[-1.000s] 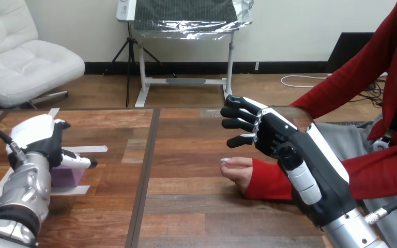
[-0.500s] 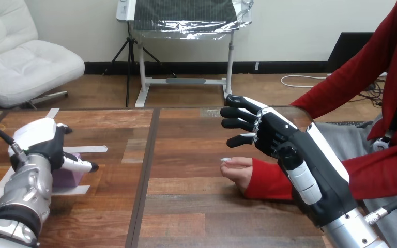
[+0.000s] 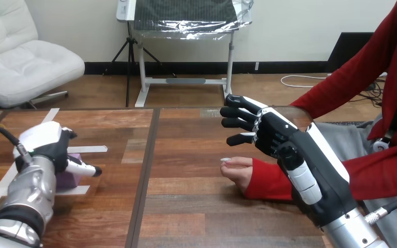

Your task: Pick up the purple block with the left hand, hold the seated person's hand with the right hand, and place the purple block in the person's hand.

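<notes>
At the table's left side, as you are viewing it, the robot's left hand [image 3: 45, 144] is sitting over the purple block [image 3: 68, 179], with its white back shell facing up. The block is lying on the wooden table [image 3: 186, 206]. It is showing beneath the hand and just to its right, and the hand is covering the block's top. You are not getting a view that settles whether this hand is closed on the block or merely resting on it, so treat its state as one you cannot tell. White tape strips [image 3: 89, 149] are lying on the table around the block, one beyond it and one on its near side.

Toward the right side, the right hand [image 3: 269, 135] is hanging above the table. Its fingers [image 3: 237, 112] are stretching out straight and spread apart, pointing to the view's left, and it is holding nothing. The person's hand [image 3: 236, 168] is resting on the table below those fingers, loosely curled, at the end of a red sleeve [image 3: 269, 181]. A gap is showing between the two hands, so they are not touching. The purple block is lying well apart from the person's hand, on the far side of the table's dark seam [image 3: 144, 175].
</notes>
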Tool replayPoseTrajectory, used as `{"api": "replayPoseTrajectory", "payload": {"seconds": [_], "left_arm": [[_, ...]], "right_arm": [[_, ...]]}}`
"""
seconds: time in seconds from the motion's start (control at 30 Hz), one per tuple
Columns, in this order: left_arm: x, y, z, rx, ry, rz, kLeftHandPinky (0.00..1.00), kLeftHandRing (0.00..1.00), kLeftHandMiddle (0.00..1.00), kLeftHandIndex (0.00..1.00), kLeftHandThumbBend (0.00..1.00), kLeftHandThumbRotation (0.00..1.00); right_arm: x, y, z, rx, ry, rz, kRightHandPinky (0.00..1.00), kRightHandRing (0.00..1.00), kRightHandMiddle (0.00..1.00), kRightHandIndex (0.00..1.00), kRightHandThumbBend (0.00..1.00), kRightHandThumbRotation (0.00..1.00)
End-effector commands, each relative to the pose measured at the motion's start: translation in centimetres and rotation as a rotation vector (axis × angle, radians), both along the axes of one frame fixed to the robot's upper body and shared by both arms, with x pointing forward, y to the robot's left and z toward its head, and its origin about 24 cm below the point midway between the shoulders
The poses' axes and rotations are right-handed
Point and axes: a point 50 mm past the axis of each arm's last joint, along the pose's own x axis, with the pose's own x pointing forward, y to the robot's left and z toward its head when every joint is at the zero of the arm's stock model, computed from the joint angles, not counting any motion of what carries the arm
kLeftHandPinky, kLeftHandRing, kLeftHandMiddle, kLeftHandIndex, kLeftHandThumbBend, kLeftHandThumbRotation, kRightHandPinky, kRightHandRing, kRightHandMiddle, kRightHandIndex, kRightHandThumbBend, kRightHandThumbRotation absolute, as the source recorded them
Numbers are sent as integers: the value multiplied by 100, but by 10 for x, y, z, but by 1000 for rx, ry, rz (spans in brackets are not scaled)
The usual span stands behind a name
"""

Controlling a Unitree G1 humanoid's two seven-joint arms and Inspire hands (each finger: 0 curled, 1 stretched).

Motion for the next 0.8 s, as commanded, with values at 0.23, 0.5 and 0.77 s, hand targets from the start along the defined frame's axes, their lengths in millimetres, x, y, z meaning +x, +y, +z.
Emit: {"api": "replayPoseTrajectory", "payload": {"seconds": [0.23,0.5,0.77], "left_arm": [[19,-14,22,15,-47,-45,87,90,92,87,85,40],[20,-19,20,16,-23,-46,88,91,93,88,84,41],[21,-24,18,26,1,-51,88,91,93,88,85,42]], "right_arm": [[1,1,22,17,-108,17,71,82,84,84,89,100],[0,1,24,20,-116,22,71,81,84,84,89,100],[-1,2,25,26,-124,29,70,81,84,83,88,100]]}}
